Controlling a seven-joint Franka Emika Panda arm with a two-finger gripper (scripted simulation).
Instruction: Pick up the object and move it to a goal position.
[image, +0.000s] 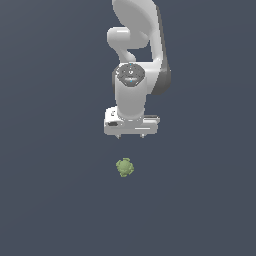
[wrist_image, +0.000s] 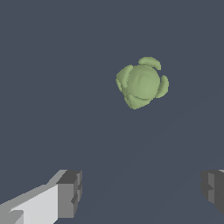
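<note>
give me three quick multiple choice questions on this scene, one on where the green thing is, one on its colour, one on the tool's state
1. Where is the object relative to the tool in the exterior view?
A. Clamped between the fingers
B. Lower in the picture than the tool, apart from it
C. Resting on top of the arm

2. What colour is the object?
A. Olive green
B. Red
C. Bright blue

3. How does the tool stand?
A. Shut on the object
B. Shut on nothing
C. Open, holding nothing

Answers:
1. B: bare dark floor separates the object from the tool above it in the picture.
2. A: both views show a lumpy olive-green item.
3. C: in the wrist view the fingers stand wide apart with only floor between them.
</note>
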